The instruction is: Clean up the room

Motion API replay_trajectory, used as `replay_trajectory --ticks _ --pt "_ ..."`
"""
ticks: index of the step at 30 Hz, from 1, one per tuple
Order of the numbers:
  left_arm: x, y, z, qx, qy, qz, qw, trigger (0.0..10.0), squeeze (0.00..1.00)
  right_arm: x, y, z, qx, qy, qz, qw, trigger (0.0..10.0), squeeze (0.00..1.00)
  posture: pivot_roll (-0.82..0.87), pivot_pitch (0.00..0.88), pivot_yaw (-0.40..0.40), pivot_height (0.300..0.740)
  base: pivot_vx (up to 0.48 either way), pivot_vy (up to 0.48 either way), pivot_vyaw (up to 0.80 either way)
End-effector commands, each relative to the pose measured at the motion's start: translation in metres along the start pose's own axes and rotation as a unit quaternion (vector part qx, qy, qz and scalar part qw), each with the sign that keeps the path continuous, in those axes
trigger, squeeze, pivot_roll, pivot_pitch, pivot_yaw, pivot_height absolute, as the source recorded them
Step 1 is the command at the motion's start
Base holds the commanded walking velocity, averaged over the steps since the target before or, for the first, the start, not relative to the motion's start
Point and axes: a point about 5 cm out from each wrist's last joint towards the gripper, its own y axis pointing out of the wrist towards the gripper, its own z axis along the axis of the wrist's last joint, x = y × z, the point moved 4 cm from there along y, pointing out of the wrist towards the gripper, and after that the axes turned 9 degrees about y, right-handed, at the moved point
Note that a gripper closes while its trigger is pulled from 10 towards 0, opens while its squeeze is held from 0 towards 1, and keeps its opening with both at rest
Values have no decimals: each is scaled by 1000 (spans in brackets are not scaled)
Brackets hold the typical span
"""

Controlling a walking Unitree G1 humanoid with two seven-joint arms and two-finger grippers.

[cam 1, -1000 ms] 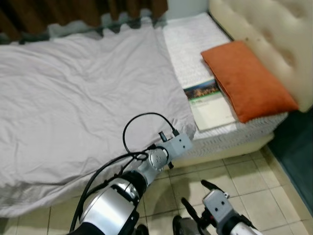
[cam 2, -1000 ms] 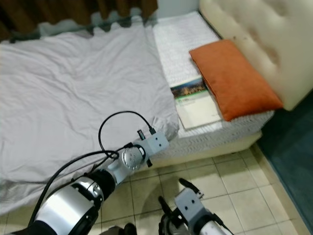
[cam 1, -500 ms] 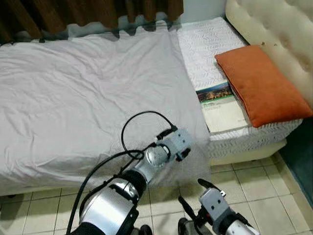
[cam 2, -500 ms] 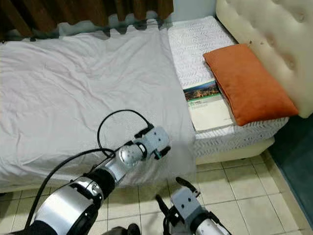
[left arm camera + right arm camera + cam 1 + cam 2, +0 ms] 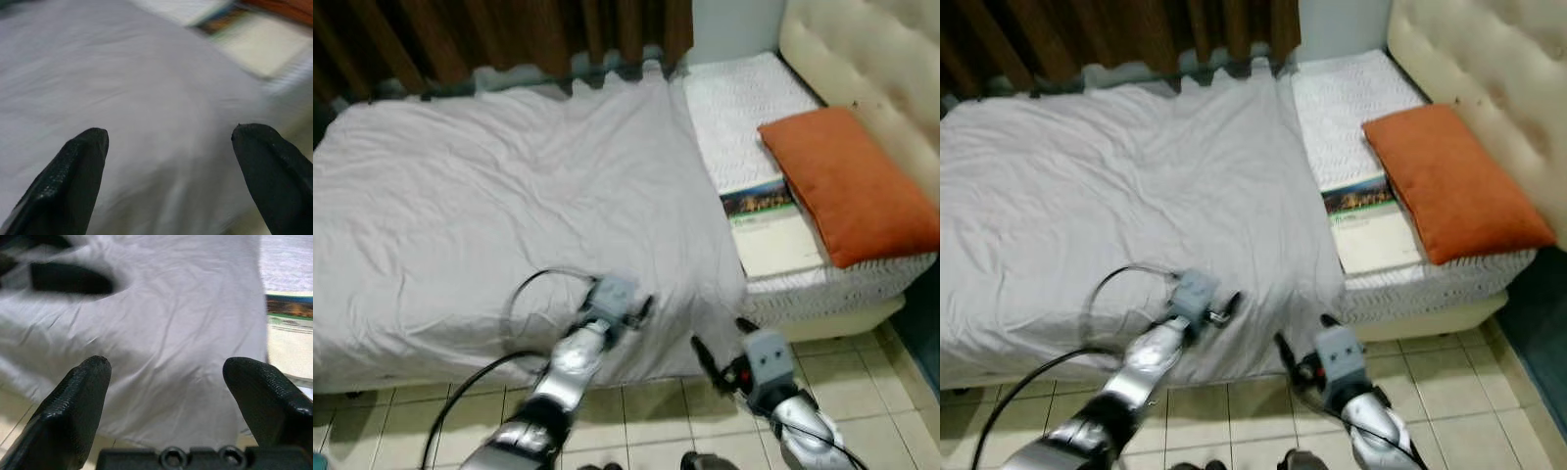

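A crumpled grey sheet [image 5: 509, 196] covers most of the bed and hangs over its front edge. My left gripper [image 5: 168, 137] is open above the sheet near that edge, with nothing between its fingers. My right gripper [image 5: 166, 364] is open too, level with the sheet's hanging front corner and just in front of it; in the left eye view it sits low at the right [image 5: 720, 343]. A book [image 5: 769, 220] lies on the bare white mattress [image 5: 744, 108] beside an orange pillow [image 5: 847, 181].
A cream tufted headboard [image 5: 862, 59] stands at the right end of the bed. Brown curtains [image 5: 489, 34] hang behind it. Beige floor tiles [image 5: 656, 421] run along the front of the bed under both arms.
The camera has shifted, so the bed sits further right and lower. My left arm has swung left along the sheet's front edge. My right gripper has come up toward the hanging sheet.
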Motion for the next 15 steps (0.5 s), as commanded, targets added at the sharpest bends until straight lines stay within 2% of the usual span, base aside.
replay_trajectory --ticks 1,2,3,4,5,6,7,8,9,13,15 --pt "-45 -18 -5 13 -20 79 997 10000 1000 17 1 -3 1 46 -45 998 10000 0 -101 44 95 740 0 0 0" --pt "-45 -18 -5 13 -20 79 997 10000 1000 17 1 -3 1 46 -45 998 10000 0 -101 44 95 740 0 0 0" --pt "-51 -27 -10 12 -23 91 996 10000 1000 20 2 -3 5 53 -53 997 10000 0 -82 30 92 740 0 0 0" --pt "-56 -44 -16 14 -25 105 994 10000 1000 25 5 -3 11 65 -68 996 10000 0 -66 10 89 740 0 0 0" --pt "-57 -51 -19 11 -27 108 994 10000 1000 27 7 -2 16 68 -73 995 10000 0 -61 5 89 740 0 0 0" --pt "-57 -55 -20 10 -28 109 994 10000 894 28 8 -2 18 69 -75 995 10000 0 -58 1 88 740 0 0 0" --pt "-58 -57 -21 9 -28 109 994 10000 894 28 8 -1 19 69 -76 995 10000 0 -58 1 88 740 0 0 0" --pt "-59 -58 -22 12 -35 115 993 10000 0 29 9 0 22 73 -76 994 10000 0 -48 0 79 740 0 0 0" --pt "-61 -58 -23 11 -37 122 992 10000 0 30 10 -1 21 74 -77 994 10000 0 -44 0 71 740 0 0 0" --pt "-64 -55 -24 7 -49 141 989 10000 0 32 12 -2 17 75 -81 994 10000 0 -47 0 68 740 0 0 -766" --pt "-60 -58 -27 -1 -71 134 988 10000 0 31 13 -3 14 74 -78 994 10000 0 -55 0 66 740 0 0 -744"
